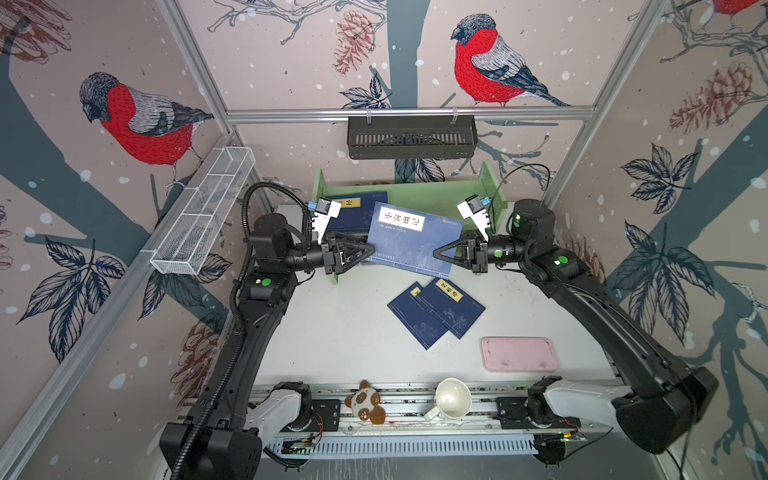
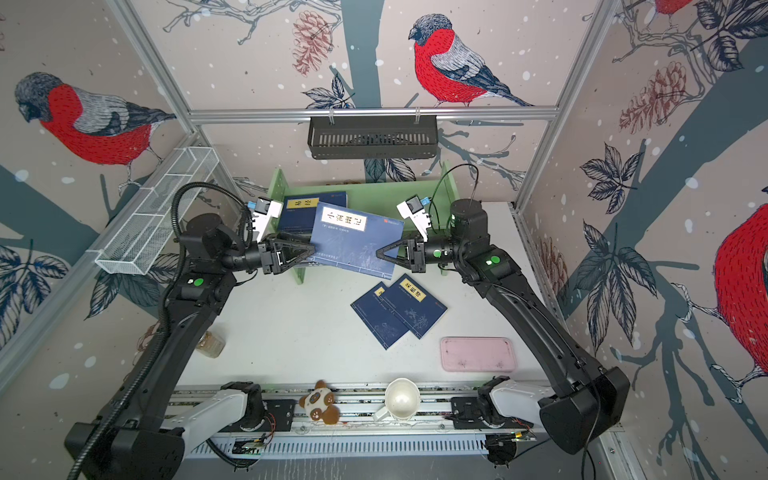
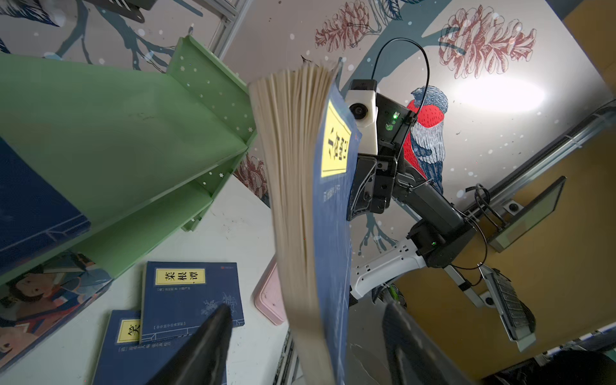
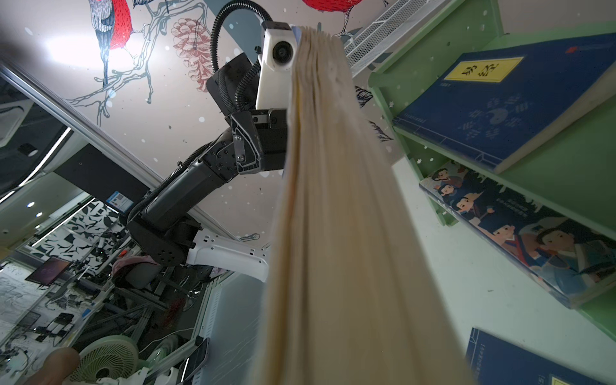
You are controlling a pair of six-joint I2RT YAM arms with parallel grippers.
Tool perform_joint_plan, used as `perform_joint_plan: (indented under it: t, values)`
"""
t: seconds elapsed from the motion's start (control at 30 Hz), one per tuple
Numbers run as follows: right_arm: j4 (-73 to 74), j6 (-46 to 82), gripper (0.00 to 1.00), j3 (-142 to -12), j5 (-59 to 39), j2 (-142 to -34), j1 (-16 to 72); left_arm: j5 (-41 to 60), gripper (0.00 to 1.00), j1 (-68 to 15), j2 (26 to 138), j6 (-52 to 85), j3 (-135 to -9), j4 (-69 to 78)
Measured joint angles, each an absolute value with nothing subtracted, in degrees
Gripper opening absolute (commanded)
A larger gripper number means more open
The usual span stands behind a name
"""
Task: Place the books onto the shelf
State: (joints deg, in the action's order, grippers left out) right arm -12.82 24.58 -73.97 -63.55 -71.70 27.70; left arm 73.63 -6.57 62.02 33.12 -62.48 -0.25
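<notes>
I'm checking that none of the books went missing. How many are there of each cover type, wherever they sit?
Blue books with yellow labels: 4 (held book, shelved blue book, upper table book, lower table book)
Cartoon-cover book: 1, in the lower tier of the shelf
Total: 5

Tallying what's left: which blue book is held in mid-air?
The lighter blue book, pinched by the right gripper; two navy books lie overlapped on the table, one navy book rests on the shelf.

Right tool [image 2: 378, 254] grips tilted blue book [image 2: 357, 245]; left tool [image 2: 313, 251] at opposite edge.
</notes>
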Motion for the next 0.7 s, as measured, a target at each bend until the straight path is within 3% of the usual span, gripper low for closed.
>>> perform_joint_plan:
  t: [0.07, 0.17, 0.27, 0.43, 0.7]
  values:
    - [-14.3, 23.3, 0.01, -75.7, -63.6, -73.5, 28.8, 74.7, 0.57, -7.4, 62.4, 33.8, -62.5, 0.8]
    - [-16.4, 22.3, 0.02, -77.0, -63.5, -75.0, 30.0, 75.5, 0.23, -8.1, 62.7, 35.7, -62.2, 2.9]
    - [-16.7, 21.9, 0.1, -78.2, -63.5, -75.7, 30.5, 75.5, 0.0, -8.1, 62.9, 37.5, -61.6, 5.0]
    - [-15.9, 22.5, 0.55, -78.3, -62.5, -76.8, 30.9, 74.3, 0.0, -8.4, 62.7, 41.2, -60.2, 9.2]
    - [-1.1, 33.2, 0.58, -66.6, -60.1, -71.2, 28.3, 68.9, 0.0, -7.1, 62.6, 45.2, -60.2, 12.5]
